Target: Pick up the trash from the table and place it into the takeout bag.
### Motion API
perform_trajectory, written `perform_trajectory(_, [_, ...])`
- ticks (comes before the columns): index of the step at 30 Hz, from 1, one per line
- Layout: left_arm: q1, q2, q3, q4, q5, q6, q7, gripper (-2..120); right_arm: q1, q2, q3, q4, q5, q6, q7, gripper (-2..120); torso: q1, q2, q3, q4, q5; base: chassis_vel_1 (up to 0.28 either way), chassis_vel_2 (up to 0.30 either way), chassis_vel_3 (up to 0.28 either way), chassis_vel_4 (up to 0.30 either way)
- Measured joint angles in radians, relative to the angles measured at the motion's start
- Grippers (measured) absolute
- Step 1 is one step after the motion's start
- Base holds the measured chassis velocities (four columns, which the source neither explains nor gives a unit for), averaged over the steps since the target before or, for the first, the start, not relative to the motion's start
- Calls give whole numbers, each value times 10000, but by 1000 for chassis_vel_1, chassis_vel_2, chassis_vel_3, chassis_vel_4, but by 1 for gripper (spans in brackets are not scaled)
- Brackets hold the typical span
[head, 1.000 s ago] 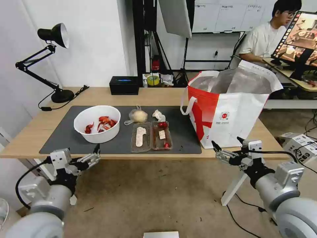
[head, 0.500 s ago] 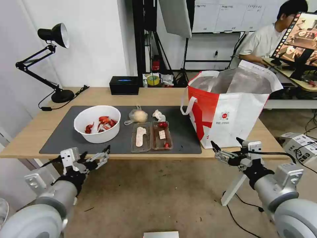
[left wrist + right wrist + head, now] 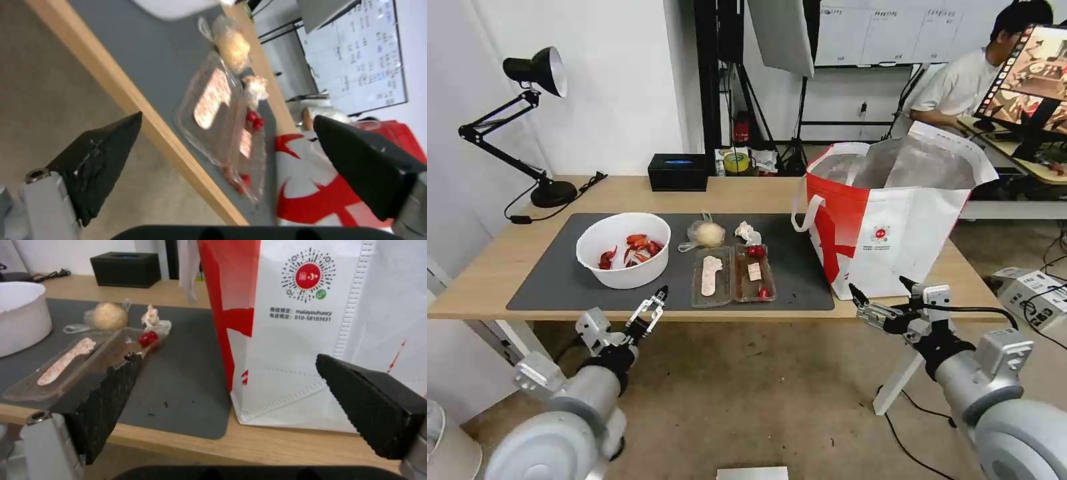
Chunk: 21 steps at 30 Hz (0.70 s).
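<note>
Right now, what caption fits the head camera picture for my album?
Open left gripper near clear hinged plastic tray; open right gripper beside red-and-white woven takeout bag.

Both grippers hang off the desk's 6 o'clock edge, over open floor. The left gripper, jaws apart, has bare mat ahead between bowl and plastic tray. At 3 o'clock the tall bag walls off the right gripper, also open; the knotted bag and tissue crowd the tray's far side.
</note>
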Motion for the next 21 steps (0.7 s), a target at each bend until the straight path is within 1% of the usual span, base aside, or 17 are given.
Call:
perform_trajectory(1, [18, -77, 150, -9, 63, -83, 51, 100, 0, 0, -10, -4, -6, 4, 0, 100, 0, 0, 0, -1, 0, 0, 0, 0, 0])
perform_trajectory(2, [35, -277, 555, -30, 236, -199, 212, 100, 0, 11, -37, -14, -17, 7, -4, 100, -1, 0, 0, -2, 0, 0, 0, 0, 0])
perform_trajectory(3, [24, -382, 751, -16, 357, -244, 314, 100, -3, 22, -51, -20, -22, 7, -6, 100, -1, 1, -1, -1, 0, 0, 0, 0, 0])
perform_trajectory(4, [24, -382, 751, -16, 357, -244, 314, 100, -3, 22, -51, -20, -22, 7, -6, 100, -1, 1, -1, -1, 0, 0, 0, 0, 0])
perform_trajectory(6, [-113, -733, 1255, 247, 752, -382, 601, 100, -56, 44, -88, -22, -92, 14, -11, 100, -1, 0, -1, -2, -1, 0, 0, 0, 0])
perform_trajectory(7, [-113, -733, 1255, 247, 752, -382, 601, 100, -56, 44, -88, -22, -92, 14, -11, 100, -1, 0, -1, -2, -1, 0, 0, 0, 0])
perform_trajectory(9, [-327, -930, 1519, 552, 907, -433, 692, 100, -168, 84, -122, -22, -201, 58, -26, 100, 0, 0, 0, -3, -1, 0, 0, 0, 0])
perform_trajectory(11, [-407, -952, 1628, 691, 967, -442, 709, 100, -195, 104, -127, -22, -228, 70, -28, 100, 0, 0, -1, -3, -1, 0, 0, 0, 0])
perform_trajectory(14, [-618, -792, 2172, 1209, 1247, -479, 831, 100, -272, 151, -126, -22, -281, 93, -29, 100, -1, 0, 0, -3, -1, 0, 0, 0, 0])
perform_trajectory(19, [-945, -656, 2396, 1557, 1265, -569, 893, 100, -393, 161, -73, -15, -325, 132, -29, 100, -1, 0, 0, -3, -3, 0, 0, 0, 0])
perform_trajectory(21, [-1357, -582, 2486, 1845, 1130, -630, 890, 100, -461, 203, -43, -14, -371, 157, -28, 100, 0, 0, 0, -3, -2, 0, 0, 0, 0])
